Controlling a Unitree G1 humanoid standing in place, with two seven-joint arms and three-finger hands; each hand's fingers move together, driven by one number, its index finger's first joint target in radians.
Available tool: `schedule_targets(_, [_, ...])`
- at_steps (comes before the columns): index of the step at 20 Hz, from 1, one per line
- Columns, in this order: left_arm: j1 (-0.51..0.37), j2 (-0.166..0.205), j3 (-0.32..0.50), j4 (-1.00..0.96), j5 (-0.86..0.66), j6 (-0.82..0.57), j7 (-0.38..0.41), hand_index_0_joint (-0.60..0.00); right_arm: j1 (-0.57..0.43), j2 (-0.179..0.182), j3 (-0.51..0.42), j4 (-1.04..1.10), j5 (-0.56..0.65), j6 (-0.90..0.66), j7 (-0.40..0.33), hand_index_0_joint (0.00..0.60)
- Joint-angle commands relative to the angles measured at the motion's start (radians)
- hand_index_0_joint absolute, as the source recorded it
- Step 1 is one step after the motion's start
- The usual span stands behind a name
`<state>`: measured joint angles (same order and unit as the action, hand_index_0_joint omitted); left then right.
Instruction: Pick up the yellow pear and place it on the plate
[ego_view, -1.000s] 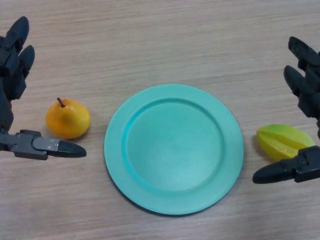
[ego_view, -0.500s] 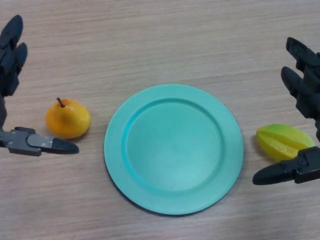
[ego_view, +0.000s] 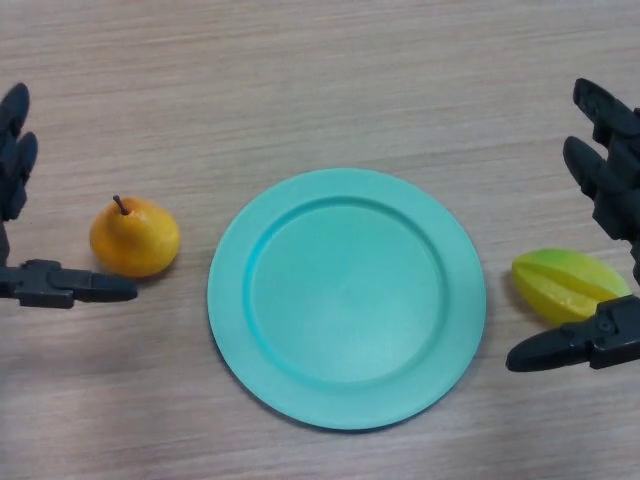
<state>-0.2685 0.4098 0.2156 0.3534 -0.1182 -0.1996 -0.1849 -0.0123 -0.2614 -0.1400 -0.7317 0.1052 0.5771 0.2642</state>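
The yellow-orange pear (ego_view: 134, 237) with a short stem lies on the wooden table, left of the teal plate (ego_view: 346, 296). The plate has nothing on it. My left hand (ego_view: 60, 283) is open at the left edge; its thumb lies just in front of the pear and its fingers (ego_view: 14, 150) stand apart, behind and left of it, not touching. My right hand (ego_view: 590, 338) is open at the right edge, its thumb in front of a yellow-green starfruit and its fingers (ego_view: 605, 170) behind it.
A yellow-green starfruit (ego_view: 568, 283) lies right of the plate, between my right hand's thumb and fingers. The wooden table (ego_view: 320, 80) stretches bare behind the plate.
My left hand has drawn back to the left, away from the pear; its thumb and fingers show less. The pear, plate, starfruit and right hand have stayed put.
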Motion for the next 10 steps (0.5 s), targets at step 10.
schedule_targets(10, [-0.237,0.047,-0.05,0.418,0.06,-0.445,-0.034,0.0,-0.022,-0.029,-0.072,-0.031,0.011,-0.125,-0.014,0.0])
